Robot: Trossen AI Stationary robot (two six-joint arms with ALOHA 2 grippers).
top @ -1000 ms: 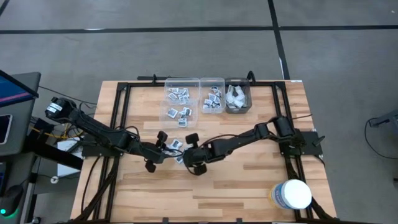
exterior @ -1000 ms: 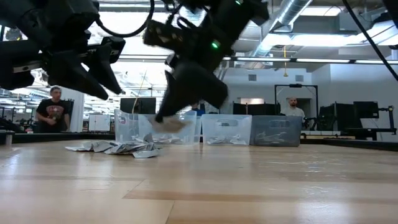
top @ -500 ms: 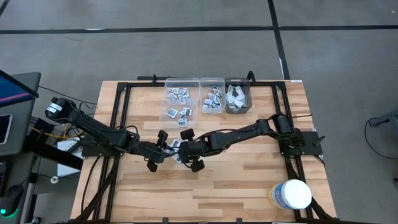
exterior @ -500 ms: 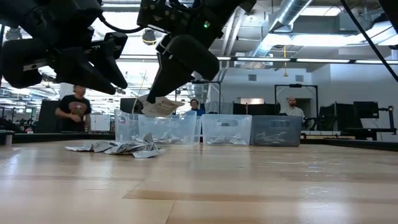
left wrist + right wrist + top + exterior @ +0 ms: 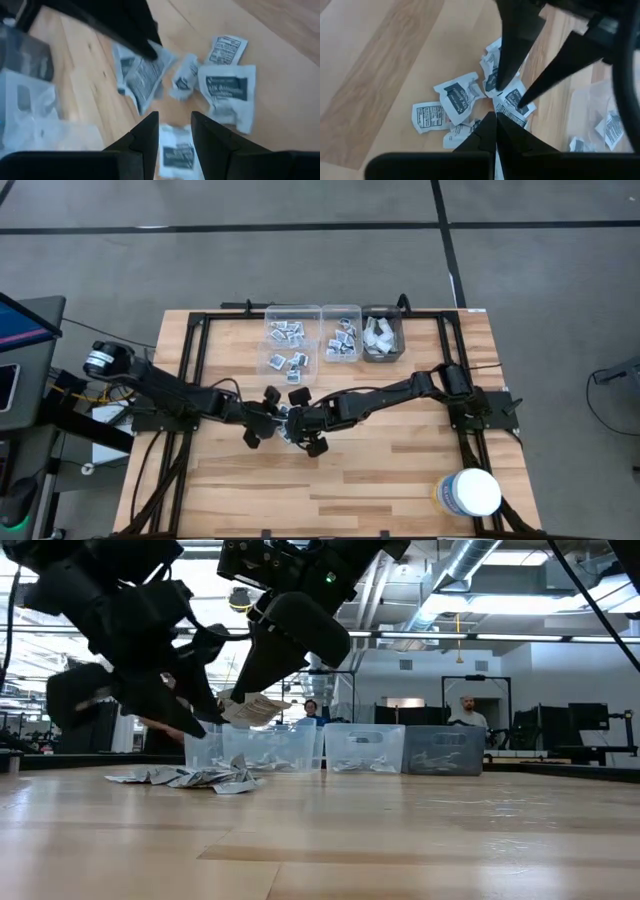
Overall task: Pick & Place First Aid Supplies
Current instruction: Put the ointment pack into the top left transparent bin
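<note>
- Since a second ago I see my left gripper [image 5: 264, 416] has swung in toward the loose pile; the right gripper [image 5: 303, 423] has risen a little higher, carrying a packet.
- Right fingers pressed together, pinching one packet [image 5: 250, 709] held clear above the tabletop; the right wrist view shows the tips closed to a point.
- Left fingers [image 5: 146, 135] spread, nothing between them, hanging over the pile and close beside the right gripper.
- Loose packets [image 5: 454, 97] lie scattered on the wood under both grippers, roughly half a dozen from what the wrist views show; some overlap.
- Beyond them, three clear bins [image 5: 333, 309] at the table's far edge already hold sorted supplies: left and middle with small printed packets, the right one with pale wrappers.
- My read: most of the job is done; what's left is binning this held packet, then the remaining pile.
- White tub [image 5: 471, 492] sits at the near right corner, well apart.
</note>
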